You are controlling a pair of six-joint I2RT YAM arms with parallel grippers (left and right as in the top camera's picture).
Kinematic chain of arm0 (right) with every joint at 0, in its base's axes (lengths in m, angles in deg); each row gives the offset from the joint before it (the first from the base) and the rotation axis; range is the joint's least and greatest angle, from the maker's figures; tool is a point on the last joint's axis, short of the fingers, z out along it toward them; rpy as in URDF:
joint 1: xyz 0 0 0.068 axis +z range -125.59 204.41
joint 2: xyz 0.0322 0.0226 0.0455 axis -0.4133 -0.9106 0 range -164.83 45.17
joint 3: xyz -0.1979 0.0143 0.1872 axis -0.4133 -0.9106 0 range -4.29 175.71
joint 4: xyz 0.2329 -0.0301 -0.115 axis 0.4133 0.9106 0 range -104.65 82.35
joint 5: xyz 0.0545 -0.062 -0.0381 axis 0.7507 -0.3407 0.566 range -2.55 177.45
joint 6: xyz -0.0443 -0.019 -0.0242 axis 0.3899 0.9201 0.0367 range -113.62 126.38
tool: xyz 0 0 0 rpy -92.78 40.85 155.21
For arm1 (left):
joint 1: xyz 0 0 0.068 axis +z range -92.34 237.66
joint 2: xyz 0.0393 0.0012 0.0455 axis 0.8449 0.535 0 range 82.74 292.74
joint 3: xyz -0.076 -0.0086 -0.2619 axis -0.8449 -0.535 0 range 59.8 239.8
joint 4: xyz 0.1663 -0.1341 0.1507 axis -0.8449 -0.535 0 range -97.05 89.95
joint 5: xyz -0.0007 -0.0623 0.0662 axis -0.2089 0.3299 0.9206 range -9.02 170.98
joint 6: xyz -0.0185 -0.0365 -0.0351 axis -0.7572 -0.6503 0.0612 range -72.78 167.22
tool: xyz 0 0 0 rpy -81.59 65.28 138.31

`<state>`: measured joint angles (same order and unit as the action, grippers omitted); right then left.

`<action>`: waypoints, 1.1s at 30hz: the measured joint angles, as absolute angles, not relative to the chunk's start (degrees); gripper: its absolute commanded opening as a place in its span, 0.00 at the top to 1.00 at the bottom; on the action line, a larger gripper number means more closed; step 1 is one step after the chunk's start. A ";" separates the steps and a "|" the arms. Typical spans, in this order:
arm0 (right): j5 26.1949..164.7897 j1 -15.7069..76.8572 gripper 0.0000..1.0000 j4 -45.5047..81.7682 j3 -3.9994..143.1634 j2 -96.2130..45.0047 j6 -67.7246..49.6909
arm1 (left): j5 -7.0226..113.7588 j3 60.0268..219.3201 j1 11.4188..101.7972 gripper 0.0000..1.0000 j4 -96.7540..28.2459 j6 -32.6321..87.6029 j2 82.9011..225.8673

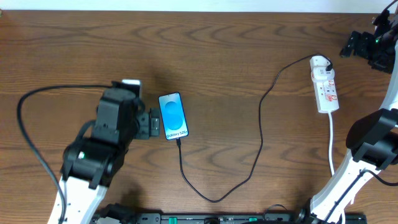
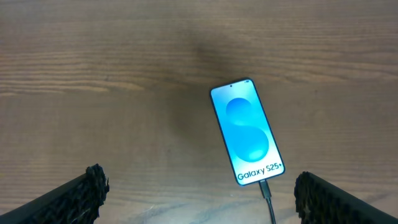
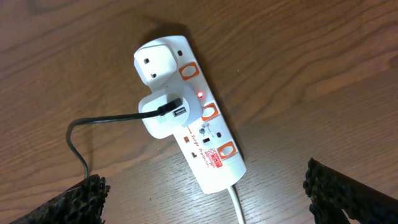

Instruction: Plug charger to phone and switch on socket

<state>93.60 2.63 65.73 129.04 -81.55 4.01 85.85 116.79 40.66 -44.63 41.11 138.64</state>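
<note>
now, charger (image 1: 259,134): looks seated in phone (image 1: 173,116).
socket (image 1: 324,87): right of phone, lamp (image 3: 200,94) red.
left gripper (image 2: 199,186), right gripper (image 3: 205,183): wide, empty.
you: lift clear, don't snag charger.

Cord (image 3: 236,205) of socket (image 3: 208,140) past bottom edge

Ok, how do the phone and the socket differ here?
The phone is black-framed with a blue screen; the socket is white with orange switches. The phone lies mid-table by the left gripper, the socket far to the right. Both lie flat, joined by the black charger cable.
</note>
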 measured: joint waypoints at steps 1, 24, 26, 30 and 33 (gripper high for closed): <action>93.60 2.63 0.01 65.70 129.04 -81.55 4.01 | 85.85 115.81 40.66 0.02 -44.52 41.11 137.39; 93.54 2.65 0.01 65.70 129.04 -81.55 3.99 | 85.87 90.21 40.66 0.02 -13.94 41.29 108.52; 93.58 2.63 0.01 65.73 129.04 -81.55 3.99 | 85.87 86.85 40.66 0.02 -9.24 41.35 106.62; 93.56 2.63 0.01 65.73 129.04 -81.55 3.99 | 85.85 79.72 41.08 0.02 -0.04 41.64 103.86; 93.56 2.63 0.01 65.70 129.04 -81.55 4.01 | 85.87 74.87 42.54 0.02 4.53 41.75 101.72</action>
<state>93.56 2.63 65.70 129.04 -81.55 4.01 85.87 74.87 42.54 4.53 41.75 101.72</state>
